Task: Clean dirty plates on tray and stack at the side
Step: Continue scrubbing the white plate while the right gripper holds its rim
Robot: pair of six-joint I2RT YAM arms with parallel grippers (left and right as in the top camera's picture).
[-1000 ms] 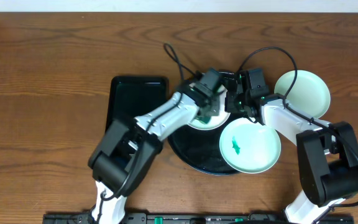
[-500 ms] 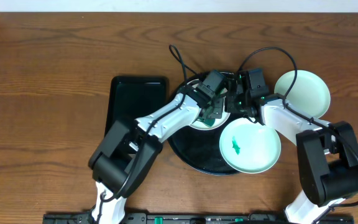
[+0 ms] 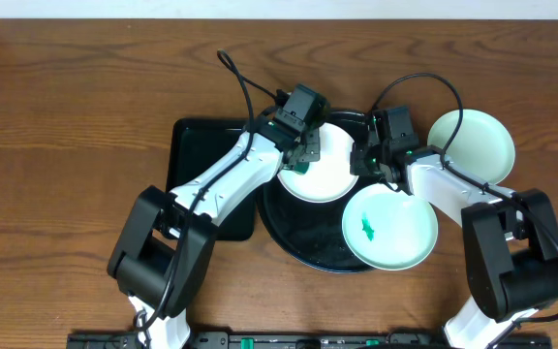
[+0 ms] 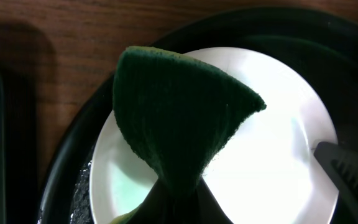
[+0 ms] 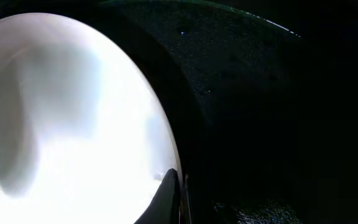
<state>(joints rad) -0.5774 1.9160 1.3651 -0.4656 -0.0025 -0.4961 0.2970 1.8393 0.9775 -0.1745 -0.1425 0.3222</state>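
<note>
Sponge over middle plate, right finger on its rim.

Nearest: smeared plate (image 3: 390,228), green mark left of its centre, lying over the near-right rim of the tray (image 3: 303,242), which is round, black and glossy. Beyond it the middle plate (image 3: 325,174) sits in the tray's far half, its face plain white. The left gripper (image 3: 301,155) is pinched tight on a dark green sponge (image 4: 173,118), held over the plate's left part; contact with the plate is unclear. The right gripper (image 3: 368,160) is at the plate's right rim with one finger (image 5: 166,196) on the edge (other finger hidden), so whether it clamps I cannot tell. Farther right, the side plate (image 3: 473,143) rests on the table (image 3: 85,116), off the tray. Far left, a small rectangular tray (image 3: 201,145) lies just beside the round one.
</note>
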